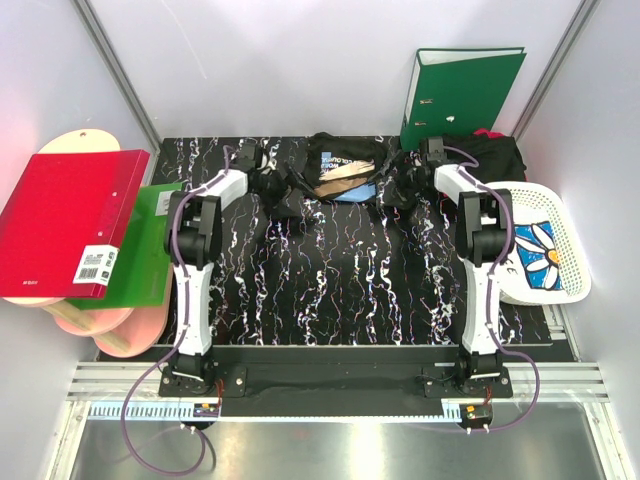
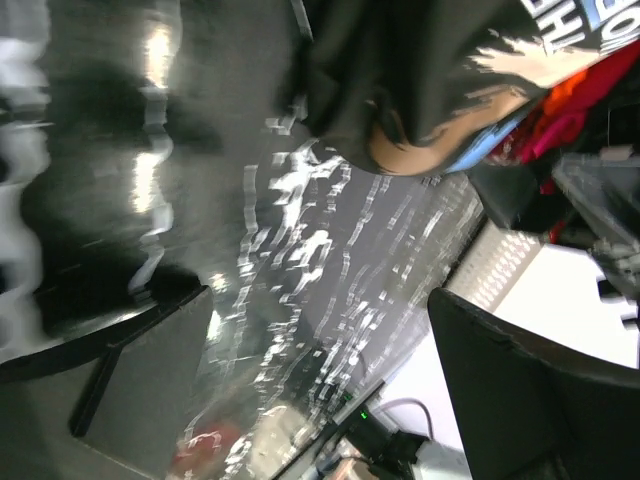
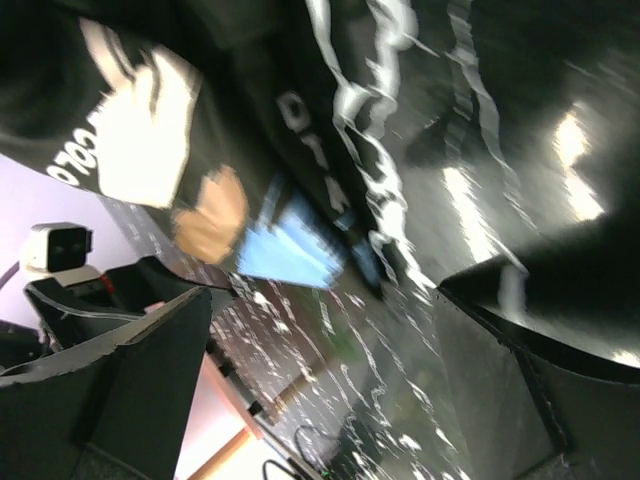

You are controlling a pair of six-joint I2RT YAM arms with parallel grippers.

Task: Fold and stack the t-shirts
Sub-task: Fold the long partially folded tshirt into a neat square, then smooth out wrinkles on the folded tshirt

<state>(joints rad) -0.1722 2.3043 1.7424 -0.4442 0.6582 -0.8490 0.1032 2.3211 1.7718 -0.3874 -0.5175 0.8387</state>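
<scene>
One shirt lies in a loose heap at the far edge of the table [image 1: 330,285], between the two arm ends. It is black with a print in white, tan and blue. In the right wrist view, white letters reading "COLO" run off the edge of that print, and more white lettering beside it is too smeared to read. In the left wrist view, cut-off white capitals sit at the top corner, with orange-red cloth just beside the black. More dark cloth with a bit of red lies at the far right corner, in front of the green binder [image 1: 462,88], which stands upright against the back wall.

The red binder [image 1: 70,215], left of the table, has a white label [image 1: 95,265] with a barcode; its print is too small to read.

The basket [image 1: 562,215], right of the table, holds a cloth [image 1: 540,255] with a white daisy on blue.

The left gripper [image 2: 318,320] is spread wide with nothing between its fingers, over bare table just beside the heap. The right gripper [image 3: 322,300] is spread the same way, also gripping nothing, with the printed shirt just beyond its fingertips
</scene>
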